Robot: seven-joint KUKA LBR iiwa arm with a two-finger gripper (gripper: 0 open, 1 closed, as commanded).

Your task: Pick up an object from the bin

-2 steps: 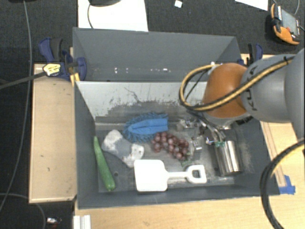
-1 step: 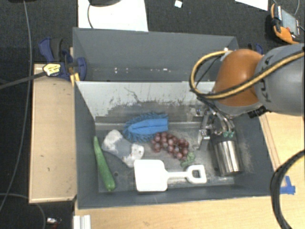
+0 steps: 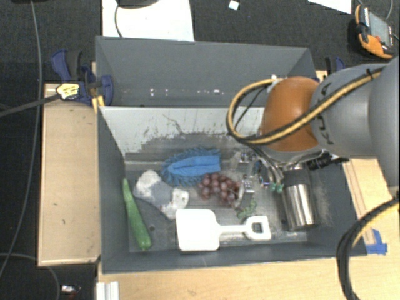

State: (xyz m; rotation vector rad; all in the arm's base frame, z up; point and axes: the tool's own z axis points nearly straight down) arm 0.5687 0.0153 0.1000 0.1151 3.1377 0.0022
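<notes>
Grey metal bin (image 3: 112, 186) is sitting on light wood, with the arm reaching in from the right. Gripper (image 3: 249, 191) is hanging low near bin centre, just beside the right edge of a purple grape bunch (image 3: 219, 186). Claw state: cannot tell, the mechanism is hiding it. White plastic spatula (image 3: 197, 230) is lying just below the grapes, steel cup (image 3: 297, 204) to the right, blue brush (image 3: 190, 166) up-left, green cucumber-like toy (image 3: 136, 216) along the left wall. I'm judging the grapes as likely target: probably light, lumpy, rubbery, berries shifting under pressure. Closing across the cluster's middle is looking safer than pinching one berry.
</notes>
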